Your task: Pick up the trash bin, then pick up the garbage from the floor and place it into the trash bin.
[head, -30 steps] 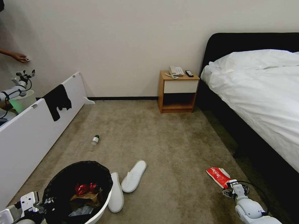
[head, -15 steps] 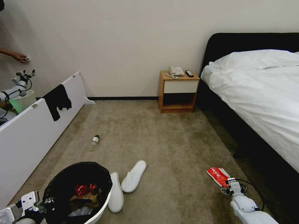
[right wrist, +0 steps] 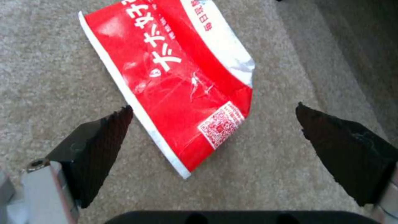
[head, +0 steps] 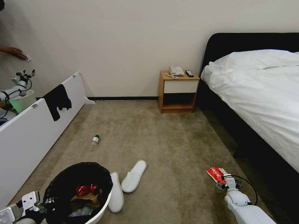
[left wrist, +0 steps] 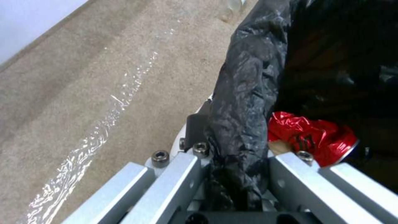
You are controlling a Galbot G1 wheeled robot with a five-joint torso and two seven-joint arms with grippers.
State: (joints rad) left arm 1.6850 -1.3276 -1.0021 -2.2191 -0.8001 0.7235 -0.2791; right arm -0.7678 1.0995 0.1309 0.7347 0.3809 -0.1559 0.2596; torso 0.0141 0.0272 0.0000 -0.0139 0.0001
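Down at the robot's left, the trash bin (head: 104, 202) is a round white tub lined with a crinkled black bag, and the left gripper (head: 37, 207) is clamped on its rim, the bag pinched between the fingers (left wrist: 186, 174). Inside lie a crushed red can (left wrist: 311, 138) and some brown paper. Touching the bin's right side is one white slipper (head: 116, 193), with the second slipper (head: 134, 175) just beside it.

On the carpet to the right, the red snack packet (right wrist: 174, 81) lies flat, red with a white end and a printed code square. Over the last second the right gripper (head: 225, 183) has slid forward and to the left, so it now covers the packet's near corner; its fingers (right wrist: 95, 149) are spread wide, one on either side of the packet's lower end, not touching it. The arm reaches low, wrist angled down at the floor.

Farther out, a green-capped small bottle (head: 94, 141) lies alone on the carpet.
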